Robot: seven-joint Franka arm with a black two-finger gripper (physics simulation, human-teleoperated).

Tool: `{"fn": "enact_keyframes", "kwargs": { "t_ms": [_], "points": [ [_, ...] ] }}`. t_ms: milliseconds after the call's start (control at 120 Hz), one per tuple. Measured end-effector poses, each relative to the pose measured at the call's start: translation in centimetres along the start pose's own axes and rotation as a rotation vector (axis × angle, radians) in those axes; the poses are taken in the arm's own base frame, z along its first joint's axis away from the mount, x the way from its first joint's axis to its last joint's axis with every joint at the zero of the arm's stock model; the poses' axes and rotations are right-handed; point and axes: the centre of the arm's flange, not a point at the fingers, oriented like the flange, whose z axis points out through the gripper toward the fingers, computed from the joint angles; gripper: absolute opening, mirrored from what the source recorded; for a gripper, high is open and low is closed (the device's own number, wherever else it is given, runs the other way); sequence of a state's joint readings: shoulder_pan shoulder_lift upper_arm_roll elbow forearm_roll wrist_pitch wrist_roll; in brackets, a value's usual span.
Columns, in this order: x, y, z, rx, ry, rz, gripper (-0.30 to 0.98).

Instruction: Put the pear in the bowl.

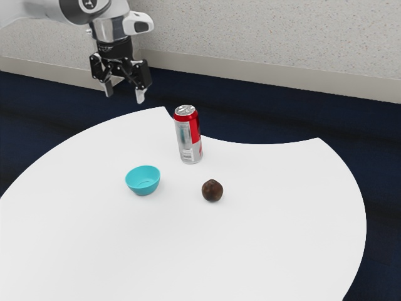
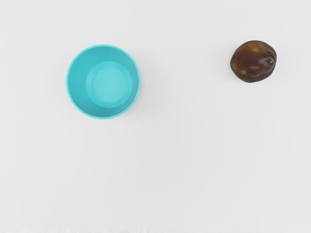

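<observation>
Turquoise bowl [image 1: 143, 180]: upright on the white surface [image 1: 250, 251], left of the pear [image 1: 212, 190] in the exterior view. Inside of bowl visible from above in the wrist view: empty, just smooth walls and a paler round bottom. Pear: dark brown, roundish, outside the bowl, directly on the surface, to the exterior view's right and slightly nearer than the bowl. Small stem nub visible on it in the wrist view. Bowl and pear well apart.

Red and silver can [image 1: 188, 135]: upright, farther back than both, between them left to right, near the far curved edge. Contents hidden by the metal top; cannot tell.

End effector [image 1: 124, 92]: open, fingers spread apart and pointing down, gripping nothing, raised at the exterior view's far left. Dark blue floor [image 1: 376, 157] and speckled wall [image 1: 269, 37] beyond.
</observation>
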State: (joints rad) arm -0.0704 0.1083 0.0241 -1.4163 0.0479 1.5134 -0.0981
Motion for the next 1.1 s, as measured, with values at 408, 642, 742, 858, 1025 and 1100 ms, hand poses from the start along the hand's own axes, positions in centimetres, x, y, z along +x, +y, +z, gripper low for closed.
{"fn": "enact_keyframes", "kwargs": {
  "t_ms": [408, 642, 742, 858, 1025, 1100],
  "points": [
    [0.7, 0.6, 11.0, 0.005, -0.121, -0.009, 0.69],
    [0.6, 3.1, 20.7, -0.015, -0.100, 0.020, 0.69],
    [0.7, 4.6, 23.2, -0.033, -0.071, 0.035, 0.69],
    [1.7, 6.1, 23.8, -0.064, -0.010, 0.041, 0.69],
    [4.7, 9.7, 24.9, -0.102, 0.042, 0.077, 0.69],
    [5.8, 10.5, 25.9, -0.109, 0.048, 0.083, 0.69]
  ]
}}
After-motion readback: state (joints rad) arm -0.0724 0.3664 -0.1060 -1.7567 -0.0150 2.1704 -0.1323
